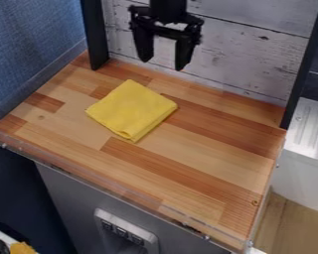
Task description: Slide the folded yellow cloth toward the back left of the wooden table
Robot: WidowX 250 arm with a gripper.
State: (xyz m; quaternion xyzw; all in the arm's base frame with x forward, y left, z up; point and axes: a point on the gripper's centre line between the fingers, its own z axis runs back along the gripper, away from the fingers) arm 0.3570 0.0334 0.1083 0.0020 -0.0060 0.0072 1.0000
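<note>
The black gripper (164, 63) hangs at the upper middle of the camera view, in front of the whitewashed plank wall and above the back edge of the wooden surface. Its two fingers stand apart, with nothing between them. A folded yellow cloth (131, 110) lies flat on the wooden tabletop (188, 163), left of the middle, below and slightly left of the gripper and not touching it. The cloth's corners point roughly toward the back, front and sides, and a small fold shows at its front corner.
Black upright posts stand at the back left (95, 34) and right (304, 64) of the tabletop. A clear low rim (109, 184) runs along the front edge. A blue panel (29, 44) borders the left, and a white ridged unit (311, 129) stands at the right.
</note>
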